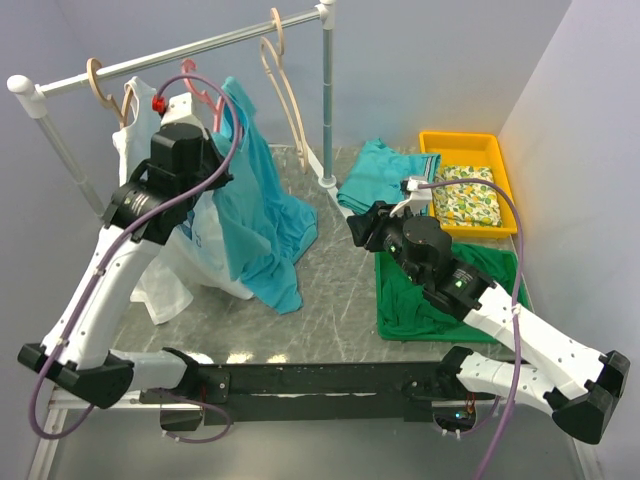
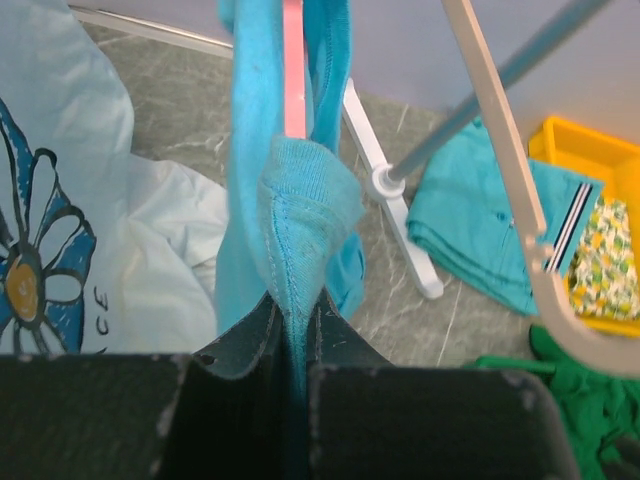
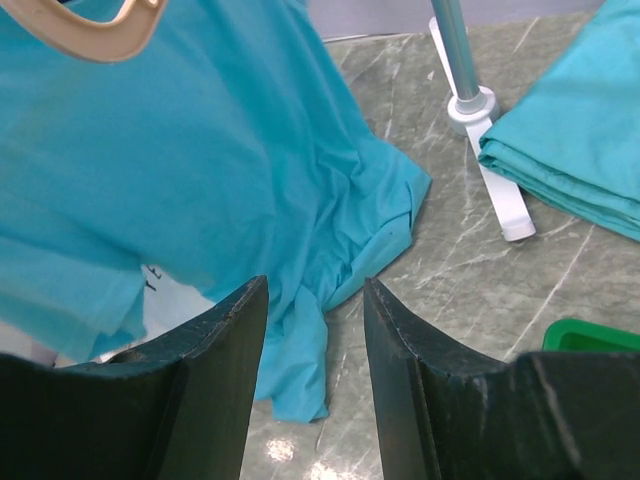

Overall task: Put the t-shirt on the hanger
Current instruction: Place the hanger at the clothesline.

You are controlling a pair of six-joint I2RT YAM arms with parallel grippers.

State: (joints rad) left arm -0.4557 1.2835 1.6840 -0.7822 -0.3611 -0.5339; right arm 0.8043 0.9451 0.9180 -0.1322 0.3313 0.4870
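Draping: left gripper [image 2: 290,335] clamped on turquoise cotton t-shirt [image 2: 300,215] over pink plastic hanger [image 2: 294,70] — right gripper [image 3: 315,330] parted, empty; seat shoulders next.

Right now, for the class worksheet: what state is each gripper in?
Left gripper: shut on the plain turquoise-blue cotton t-shirt.
Right gripper: open, holding nothing.

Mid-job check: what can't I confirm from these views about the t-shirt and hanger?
- Left wrist: only a strip of the hanger shows. The t-shirt folds and the top edge hide its hook and shoulders.
- Top external: the left arm covers the collar, so seating is unclear.
- Right wrist: hanger out of view. The right end effector faces fabric and table top.
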